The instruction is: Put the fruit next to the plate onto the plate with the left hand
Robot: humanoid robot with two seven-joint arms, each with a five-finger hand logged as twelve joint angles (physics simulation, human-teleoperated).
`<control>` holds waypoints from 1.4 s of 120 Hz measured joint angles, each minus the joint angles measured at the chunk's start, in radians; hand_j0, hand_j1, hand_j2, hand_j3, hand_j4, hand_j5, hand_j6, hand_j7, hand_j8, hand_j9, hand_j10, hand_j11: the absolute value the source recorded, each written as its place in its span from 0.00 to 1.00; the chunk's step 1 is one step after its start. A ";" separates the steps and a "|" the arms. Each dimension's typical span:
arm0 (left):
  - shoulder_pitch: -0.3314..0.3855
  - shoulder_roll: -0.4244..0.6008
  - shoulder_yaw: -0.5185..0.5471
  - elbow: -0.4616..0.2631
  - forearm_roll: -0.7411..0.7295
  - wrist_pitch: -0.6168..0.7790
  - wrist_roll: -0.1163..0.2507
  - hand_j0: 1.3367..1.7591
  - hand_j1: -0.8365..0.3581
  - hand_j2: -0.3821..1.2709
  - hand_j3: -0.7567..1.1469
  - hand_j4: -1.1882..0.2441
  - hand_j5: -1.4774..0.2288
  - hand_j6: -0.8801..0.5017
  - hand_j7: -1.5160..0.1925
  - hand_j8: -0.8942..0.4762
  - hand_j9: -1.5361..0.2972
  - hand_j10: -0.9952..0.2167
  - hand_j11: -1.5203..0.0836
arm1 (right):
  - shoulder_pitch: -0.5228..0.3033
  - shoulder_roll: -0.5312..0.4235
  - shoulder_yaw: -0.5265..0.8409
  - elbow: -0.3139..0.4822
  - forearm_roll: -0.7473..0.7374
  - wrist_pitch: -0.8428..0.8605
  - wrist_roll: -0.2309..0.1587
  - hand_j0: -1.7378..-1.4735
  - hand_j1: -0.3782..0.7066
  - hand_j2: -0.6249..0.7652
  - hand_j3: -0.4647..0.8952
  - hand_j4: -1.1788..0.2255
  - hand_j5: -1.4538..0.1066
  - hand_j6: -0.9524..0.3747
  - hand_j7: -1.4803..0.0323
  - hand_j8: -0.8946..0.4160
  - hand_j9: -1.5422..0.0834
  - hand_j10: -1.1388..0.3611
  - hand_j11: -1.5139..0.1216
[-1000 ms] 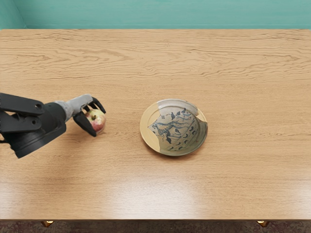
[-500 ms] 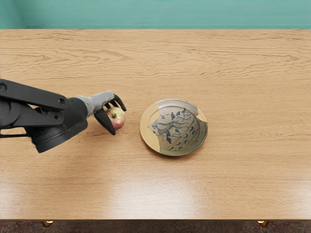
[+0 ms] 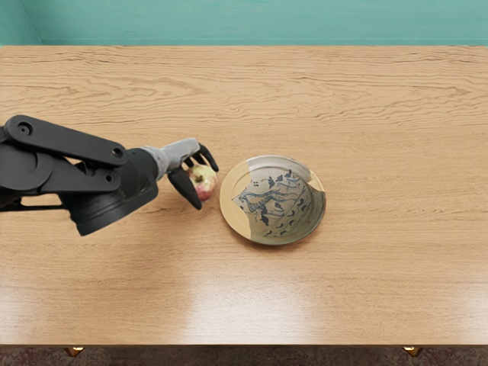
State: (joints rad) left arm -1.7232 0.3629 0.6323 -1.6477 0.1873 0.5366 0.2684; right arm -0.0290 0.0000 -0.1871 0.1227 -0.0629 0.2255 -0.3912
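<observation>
A small red and yellow apple [image 3: 204,181] sits inside the curled dark fingers of my left hand [image 3: 196,174], just left of the plate's rim. The hand is shut on the apple, with the thumb below it and the other fingers over its top. The black left arm comes in from the left edge. The plate [image 3: 305,226] is round, cream and grey with a dark blue pattern, and lies on the wooden table at the centre. Nothing rests on the plate.
The wooden table [image 3: 244,91] spreads wide on all sides of the plate. A teal wall runs along the back edge. The right arm does not show.
My left hand has carried the apple to the right, from well left of the plate to right beside its left rim. The plate has stayed still.
</observation>
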 joint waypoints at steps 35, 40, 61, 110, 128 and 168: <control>-0.041 -0.031 -0.005 0.000 -0.029 0.000 0.001 0.76 0.54 0.36 0.40 0.49 0.49 0.35 0.51 0.36 0.49 0.42 0.55 | 0.000 0.000 0.000 0.000 0.000 0.000 0.000 0.30 0.03 0.45 0.34 0.84 0.93 0.72 0.98 0.68 0.95 0.76 0.93; -0.042 -0.041 -0.005 0.000 -0.034 0.000 0.001 0.76 0.54 0.36 0.40 0.49 0.49 0.34 0.51 0.36 0.49 0.42 0.55 | 0.000 0.000 0.000 0.000 0.000 0.000 0.000 0.30 0.03 0.45 0.34 0.84 0.93 0.72 0.98 0.68 0.95 0.76 0.93; -0.050 -0.078 -0.006 0.002 -0.052 0.001 0.001 0.76 0.54 0.36 0.40 0.49 0.49 0.34 0.51 0.36 0.49 0.42 0.55 | 0.000 0.000 0.000 0.000 0.000 0.000 0.000 0.30 0.03 0.45 0.34 0.84 0.93 0.72 0.98 0.68 0.95 0.76 0.93; -0.063 -0.155 -0.019 0.021 -0.085 0.002 0.001 0.76 0.54 0.37 0.40 0.49 0.49 0.34 0.51 0.36 0.49 0.42 0.55 | 0.000 0.000 0.000 0.000 0.000 0.000 0.000 0.30 0.03 0.45 0.34 0.84 0.93 0.72 0.98 0.68 0.95 0.76 0.93; -0.067 -0.176 -0.022 0.024 -0.086 0.001 0.000 0.76 0.54 0.36 0.40 0.49 0.49 0.34 0.51 0.35 0.49 0.42 0.55 | 0.000 0.000 0.000 0.000 0.000 0.000 0.000 0.30 0.03 0.45 0.34 0.84 0.93 0.72 0.98 0.68 0.95 0.76 0.93; -0.068 -0.197 -0.023 0.049 -0.086 0.001 -0.002 0.76 0.56 0.35 0.40 0.51 0.51 0.33 0.54 0.34 0.51 0.44 0.58 | 0.000 0.000 0.000 0.000 0.000 0.000 0.000 0.30 0.03 0.45 0.34 0.84 0.93 0.72 0.98 0.68 0.95 0.76 0.93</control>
State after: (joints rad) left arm -1.7910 0.1658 0.6091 -1.5987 0.1018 0.5379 0.2667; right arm -0.0288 0.0000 -0.1871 0.1228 -0.0629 0.2255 -0.3912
